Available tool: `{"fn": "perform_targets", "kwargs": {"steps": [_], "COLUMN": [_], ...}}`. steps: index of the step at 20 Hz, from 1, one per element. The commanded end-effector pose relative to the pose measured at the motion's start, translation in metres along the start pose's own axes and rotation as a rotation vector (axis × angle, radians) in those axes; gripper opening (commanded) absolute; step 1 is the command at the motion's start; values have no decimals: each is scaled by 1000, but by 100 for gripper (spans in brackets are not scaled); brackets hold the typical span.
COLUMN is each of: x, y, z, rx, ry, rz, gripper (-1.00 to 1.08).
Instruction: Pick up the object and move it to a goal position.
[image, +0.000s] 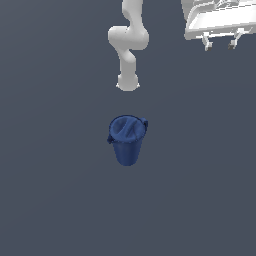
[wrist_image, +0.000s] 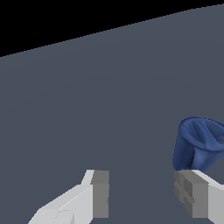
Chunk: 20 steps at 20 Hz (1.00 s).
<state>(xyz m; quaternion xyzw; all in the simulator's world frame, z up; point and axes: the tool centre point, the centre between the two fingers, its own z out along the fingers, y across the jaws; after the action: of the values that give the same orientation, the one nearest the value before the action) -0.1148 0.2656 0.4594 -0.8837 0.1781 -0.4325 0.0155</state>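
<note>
Dark blue tapered bucket stands upright on the grey floor.

No text, label, brand, number or sign can be read anywhere in either view.

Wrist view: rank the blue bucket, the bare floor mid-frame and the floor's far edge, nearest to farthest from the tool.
1. bucket, just beyond one side of the open tool.
2. bare floor, ahead, mid-frame.
3. far edge, against the black backdrop.
</note>
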Motion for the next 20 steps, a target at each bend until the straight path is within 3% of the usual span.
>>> {"fn": "perform_targets", "kwargs": {"steps": [1,10,20], "x": [-14,-62,-108], "y": [0,26,104], "z": [15,85,171], "rx": [-24,-136,-290], "ry": [32,138,242], "rz": [10,41,74], "gripper": [28,28,28]}}
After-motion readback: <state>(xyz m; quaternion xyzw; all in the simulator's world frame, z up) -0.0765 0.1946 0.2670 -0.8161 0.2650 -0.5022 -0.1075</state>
